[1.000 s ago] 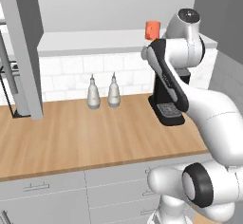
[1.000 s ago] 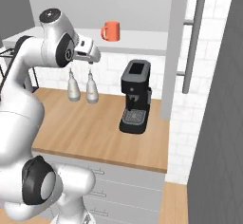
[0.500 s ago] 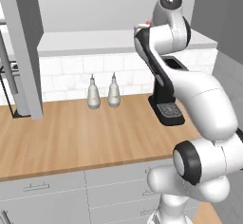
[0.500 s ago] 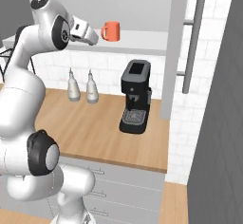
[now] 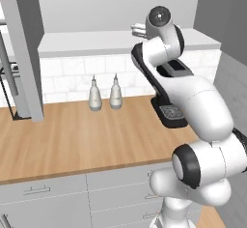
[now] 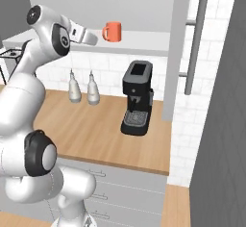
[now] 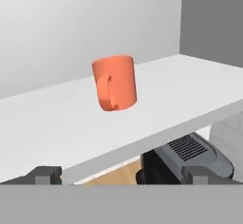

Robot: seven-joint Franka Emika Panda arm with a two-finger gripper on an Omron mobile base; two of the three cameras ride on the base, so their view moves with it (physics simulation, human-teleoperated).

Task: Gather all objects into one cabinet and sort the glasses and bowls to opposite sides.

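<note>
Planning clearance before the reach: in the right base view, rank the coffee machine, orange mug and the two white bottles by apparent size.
1. coffee machine
2. left white bottle and right white bottle: alike
3. orange mug, though it stands farther back

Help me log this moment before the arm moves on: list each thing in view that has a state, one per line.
gripper: open, empty, short of the mug, level with the shelf edge.
orange mug: upright on the cabinet shelf, untouched, handle facing the hand camera.
cabinet door: swung open.
two white bottles: upright, side by side on the wooden counter.
coffee machine: upright on the counter, nothing on its drip tray.
</note>
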